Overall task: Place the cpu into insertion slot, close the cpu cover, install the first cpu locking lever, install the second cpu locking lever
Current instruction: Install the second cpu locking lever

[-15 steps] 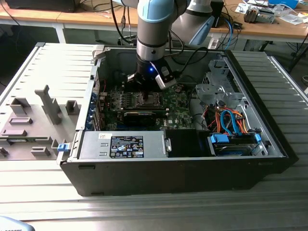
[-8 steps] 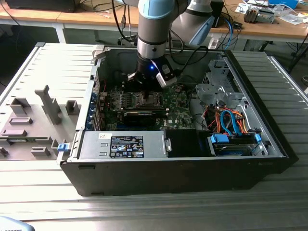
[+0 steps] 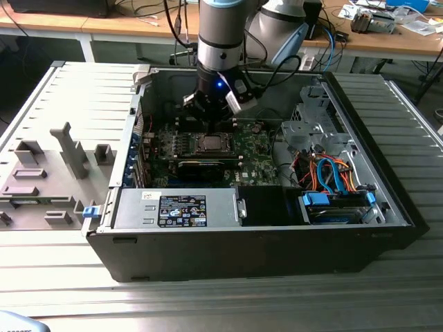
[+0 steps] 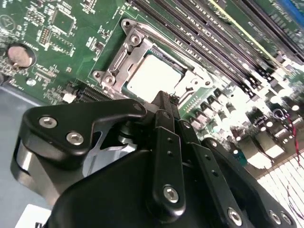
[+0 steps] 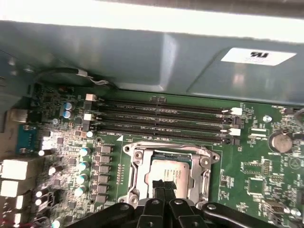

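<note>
Fingers (image 4: 164, 102) pinched together, holding nothing, over 1 cpu (image 4: 153, 76) under 1 cpu cover (image 4: 124, 57).

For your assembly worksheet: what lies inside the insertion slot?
The cpu lies inside the insertion slot, framed by the cpu cover. The claw hides its near edge; contacts beneath are covered.

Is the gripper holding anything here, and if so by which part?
Nothing is visibly held. The gripper has its fingertips together right over the cpu, which already lies in the insertion slot; nothing shows between them.
</note>
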